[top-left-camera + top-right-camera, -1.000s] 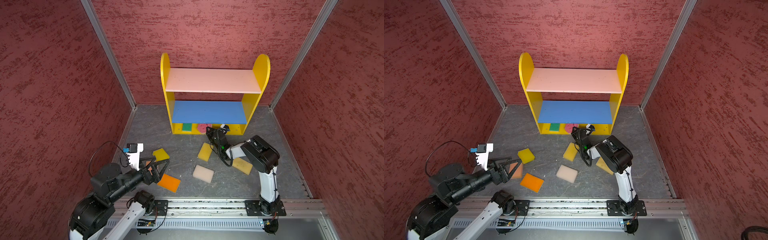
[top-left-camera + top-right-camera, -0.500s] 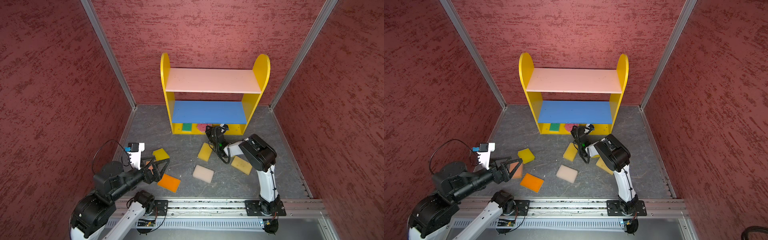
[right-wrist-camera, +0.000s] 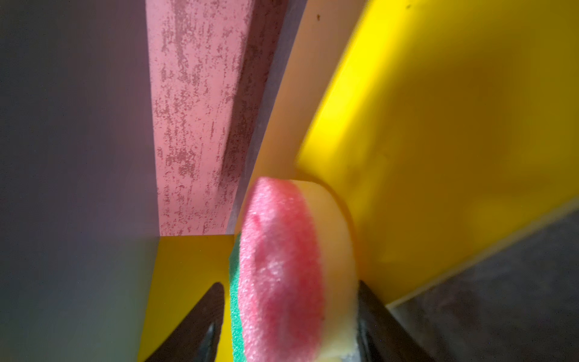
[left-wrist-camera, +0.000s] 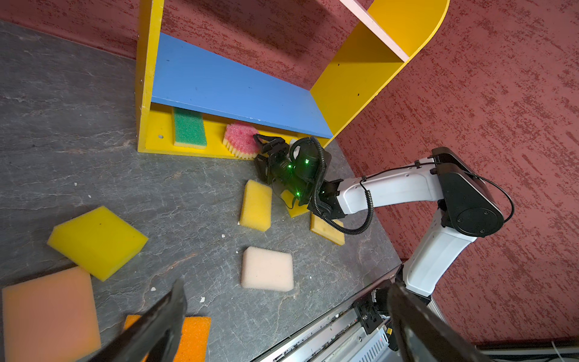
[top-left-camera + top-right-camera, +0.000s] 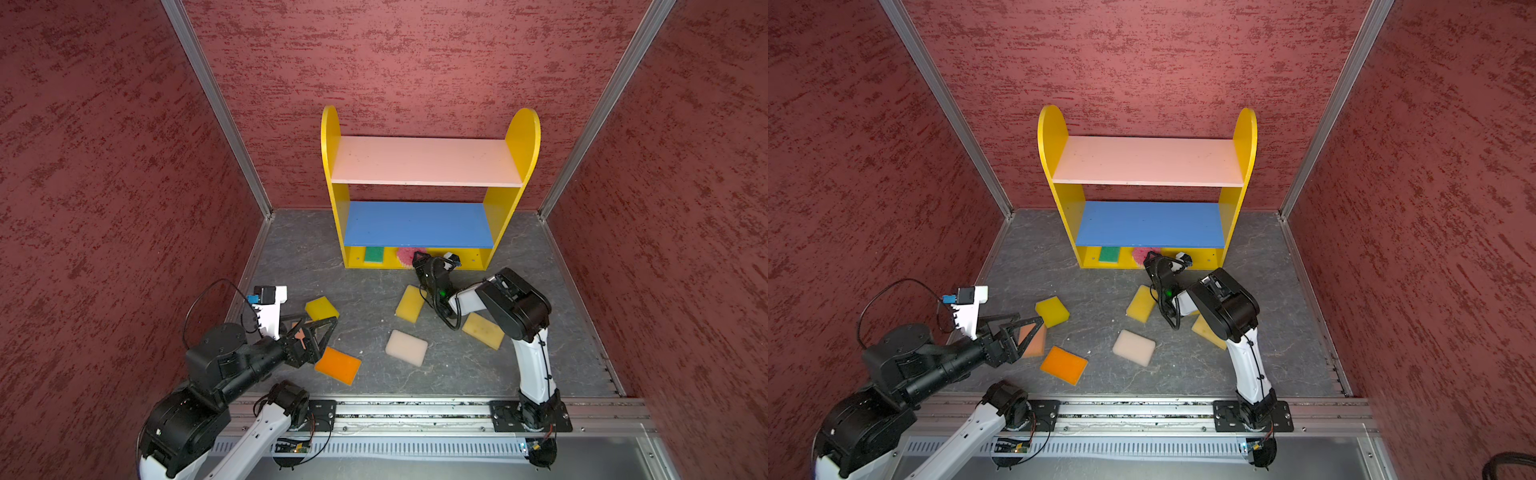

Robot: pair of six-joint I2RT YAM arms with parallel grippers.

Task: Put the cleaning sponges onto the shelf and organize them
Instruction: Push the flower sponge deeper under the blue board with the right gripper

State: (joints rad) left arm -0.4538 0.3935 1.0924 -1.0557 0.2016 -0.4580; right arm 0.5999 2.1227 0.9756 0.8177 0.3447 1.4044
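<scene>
The shelf (image 5: pixel 417 224) (image 5: pixel 1150 224) (image 4: pixel 219 84) stands at the back wall. On its yellow bottom board lie a green sponge (image 5: pixel 374 254) (image 4: pixel 189 128) and the round pink-backed sponge (image 5: pixel 407 255) (image 4: pixel 239 141) (image 3: pixel 279 266). My right gripper (image 5: pixel 419 259) (image 4: pixel 260 147) (image 3: pixel 289 283) reaches in there, open, jaws either side of the pink sponge, with a gap at one finger. My left gripper (image 5: pixel 320 332) (image 5: pixel 1030 324) (image 4: pixel 286 285) hangs wide open and empty above a peach sponge (image 5: pixel 1034 338) and an orange sponge (image 5: pixel 337 365).
Loose on the grey floor lie a yellow sponge (image 5: pixel 322 308), a golden sponge (image 5: pixel 410 303), a cream sponge (image 5: pixel 406 347) and a tan sponge (image 5: pixel 482 330) beside the right arm. Red walls enclose three sides. The arm rail (image 5: pixel 415 409) runs along the front.
The right gripper's jaws have spread apart around the pink sponge at the bottom board. The left arm has shifted only slightly, still open.
</scene>
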